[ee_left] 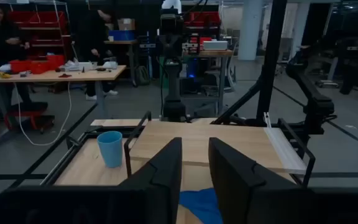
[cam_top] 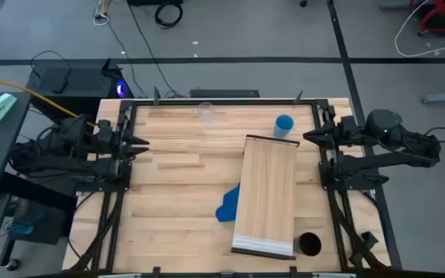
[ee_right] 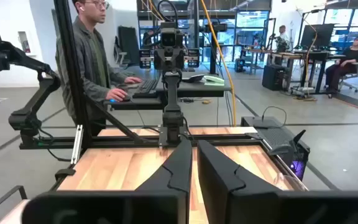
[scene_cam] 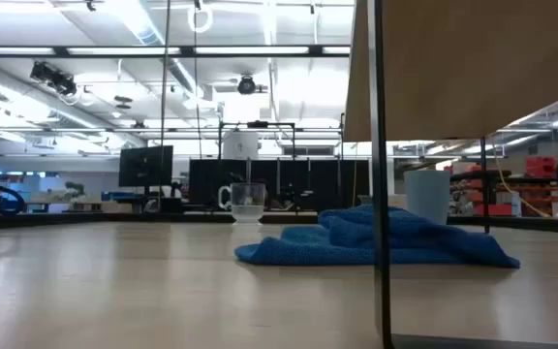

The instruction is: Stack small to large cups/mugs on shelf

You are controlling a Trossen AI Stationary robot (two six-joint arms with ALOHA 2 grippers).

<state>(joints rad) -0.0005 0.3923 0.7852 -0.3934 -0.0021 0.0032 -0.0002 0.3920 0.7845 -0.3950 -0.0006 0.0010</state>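
I have both arms parked at the table's sides, nothing in either grip. My left gripper sits at the left edge with its fingers parted a little around empty air; my right gripper waits at the right edge with its fingers close together, a narrow gap showing, also empty.

The shelf lies right of centre, its long axis running from the far side toward the near edge, slightly tilted, with the pale metal strip at the near end. All three cups are off it. The blue cup stands upright just beyond the shelf's far end, nearest my right gripper and a short way inboard of it. The black cup stands beside the shelf's near right corner (also the right arm's side). The clear cup is by the far edge, near the middle, roughly between both arms.

A crumpled blue cloth touches the shelf's left edge. The shelf's top is bare, and the left half of the tabletop gives open room.
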